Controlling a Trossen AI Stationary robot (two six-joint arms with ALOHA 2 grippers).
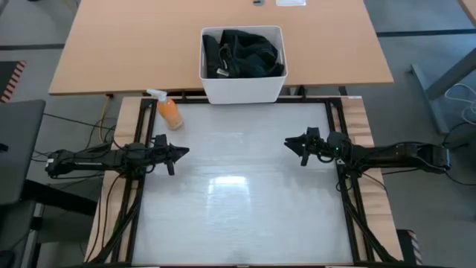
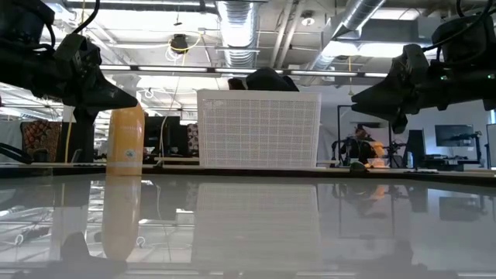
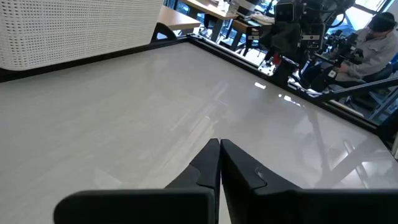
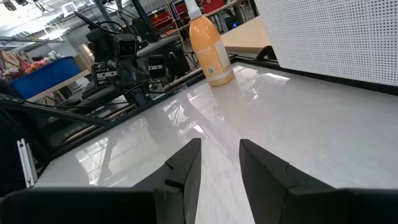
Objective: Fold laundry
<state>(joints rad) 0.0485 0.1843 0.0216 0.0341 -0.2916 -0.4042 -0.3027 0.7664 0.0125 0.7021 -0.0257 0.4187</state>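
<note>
The laundry point(image 1: 245, 52) sits bundled inside a white bin point(image 1: 242, 89) at the far edge of the white counter point(image 1: 238, 216), well apart from both arms. The left end effector point(image 1: 181, 152) hovers over the counter's left side with its fingers clenched together on nothing, tips touching in the left wrist view point(image 3: 219, 144). The right end effector point(image 1: 290, 144) hovers over the right side, its fingers parted with a clear gap between them and nothing held point(image 4: 219, 144). The two point toward each other across the bare middle of the counter, and the bin lies beyond them, roughly midway between. The laundry is a heap of soft black and very dark cloth, crumpled and unfolded, filling the bin; in the low view a dark hump point(image 2: 267, 79) pokes above the rim. An orange spray bottle point(image 1: 168, 110) stands just beside the bin's left front corner.
</note>
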